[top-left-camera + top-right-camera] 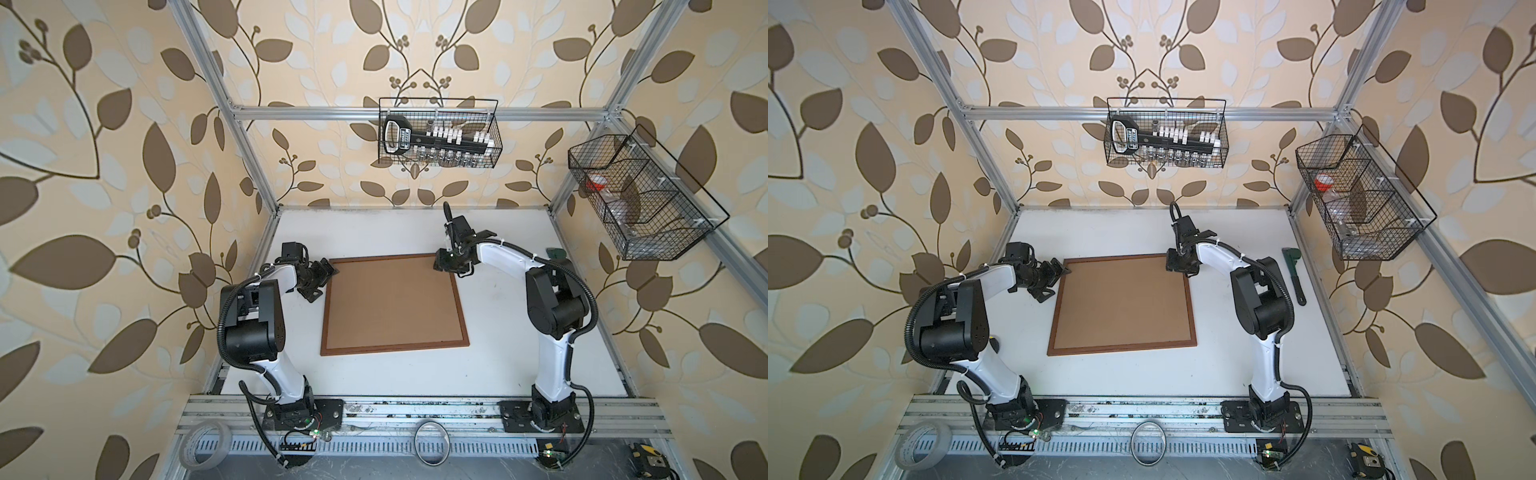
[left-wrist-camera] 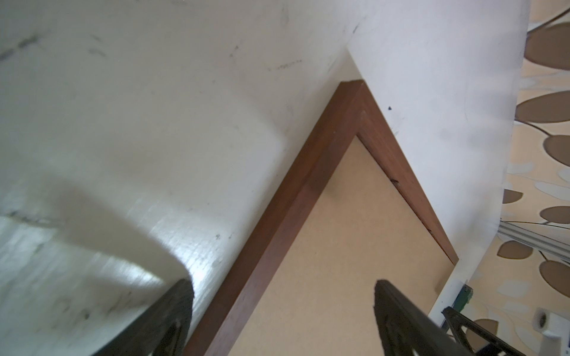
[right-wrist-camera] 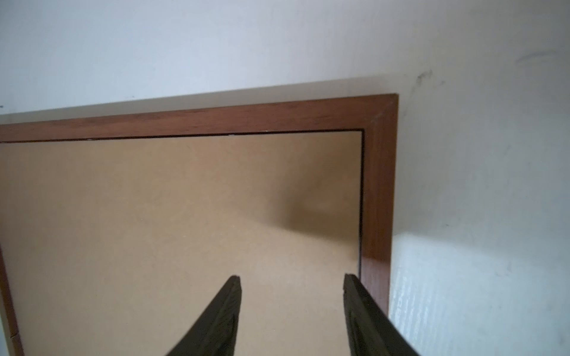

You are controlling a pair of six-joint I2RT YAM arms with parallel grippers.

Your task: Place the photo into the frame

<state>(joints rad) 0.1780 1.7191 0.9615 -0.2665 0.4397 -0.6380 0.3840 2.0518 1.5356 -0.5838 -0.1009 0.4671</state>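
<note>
The frame (image 1: 395,349) (image 1: 1121,349), with a thin reddish-brown wooden border, lies flat on the white table in both top views. A plain brown backing board (image 1: 390,303) fills it. The photo is hidden. My left gripper (image 1: 328,270) (image 1: 1059,270) hovers at the frame's far left corner; in the left wrist view its jaws (image 2: 282,285) stand wide open across the border (image 2: 308,185), holding nothing. At the far right corner, my right gripper (image 1: 442,264) (image 1: 1173,264) is open over the board (image 3: 154,215), just inside the border (image 3: 376,185), with its jaws (image 3: 292,277) empty.
A green wrench (image 1: 1293,274) lies on the table right of the right arm. Wire baskets hang on the back wall (image 1: 438,133) and the right wall (image 1: 636,199). A tape roll (image 1: 205,442), a ring (image 1: 430,446) and a tape measure (image 1: 1366,457) rest by the front rail.
</note>
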